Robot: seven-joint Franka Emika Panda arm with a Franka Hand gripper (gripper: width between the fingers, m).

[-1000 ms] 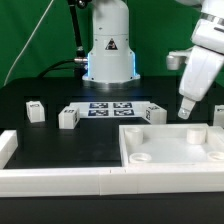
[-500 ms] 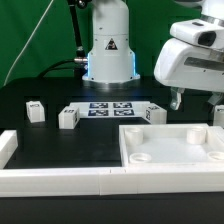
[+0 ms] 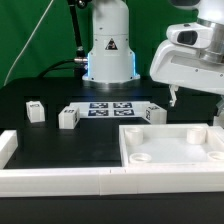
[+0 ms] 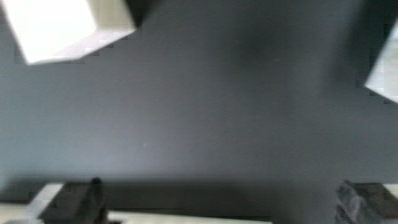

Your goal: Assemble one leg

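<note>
Exterior view: the gripper (image 3: 194,101) is a smooth white plastic housing with two thin pale fingers (image 3: 172,97). It hangs above the table (image 3: 60,140) on the exterior view's right, with the fingers spread apart and nothing between them.

The leg (image 3: 153,113) is a stubby white plastic block with a black-and-white square tag. It stands on the table near the gripper, on its left in the exterior view, and does not touch it. A second leg (image 3: 68,117) and a third leg (image 3: 35,110) stand well apart, further to the exterior view's left.

Between the legs lies the marker board (image 3: 112,108), thin, flat and white, with printed square tags. In front is the panel (image 3: 170,148), a broad flat white piece with round sockets at its corners. A long white rail (image 3: 50,180) runs along the near edge.

The robot base (image 3: 108,45) is glossy white and carries a triangle warning sign; no writing on it can be read. The table is matt black and the backdrop (image 3: 30,30) is green.

Wrist view: the picture is blurred. The gripper (image 4: 217,200) shows two dark fingers (image 4: 71,200) set wide apart, holding nothing, over the dark table (image 4: 214,110). A white piece (image 4: 71,30) and a white edge (image 4: 382,70) show, too blurred to tell what they are.
</note>
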